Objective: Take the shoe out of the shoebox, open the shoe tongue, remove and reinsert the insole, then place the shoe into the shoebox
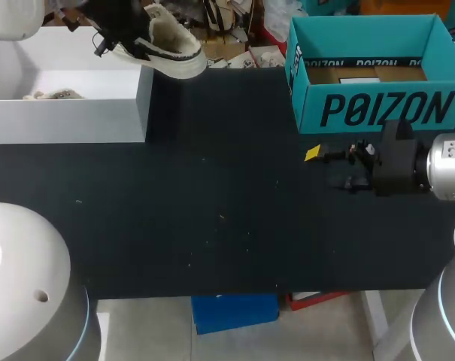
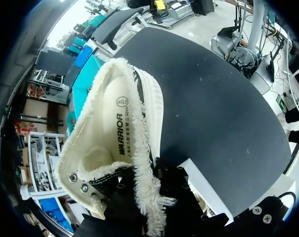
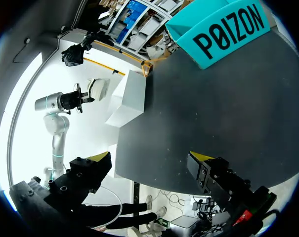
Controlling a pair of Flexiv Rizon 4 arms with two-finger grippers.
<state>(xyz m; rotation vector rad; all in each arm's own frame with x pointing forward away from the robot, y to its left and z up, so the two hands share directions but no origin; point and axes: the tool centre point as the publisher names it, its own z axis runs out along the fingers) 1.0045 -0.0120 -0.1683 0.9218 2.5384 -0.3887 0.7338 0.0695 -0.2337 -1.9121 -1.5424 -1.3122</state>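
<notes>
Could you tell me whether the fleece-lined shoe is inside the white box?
Out: the left gripper holds the shoe aloft over the white box's corner.

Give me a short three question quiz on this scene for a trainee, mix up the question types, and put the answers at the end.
1. Short answer: what colour is the lettered box?
2. True or false: the right tool is open, with nothing between its fingers.
3. Where is the shoe? A: inside the lettered box. B: held in the air by the white box. C: gripped by the right tool.
Key: 1 teal; 2 true; 3 B.
</notes>
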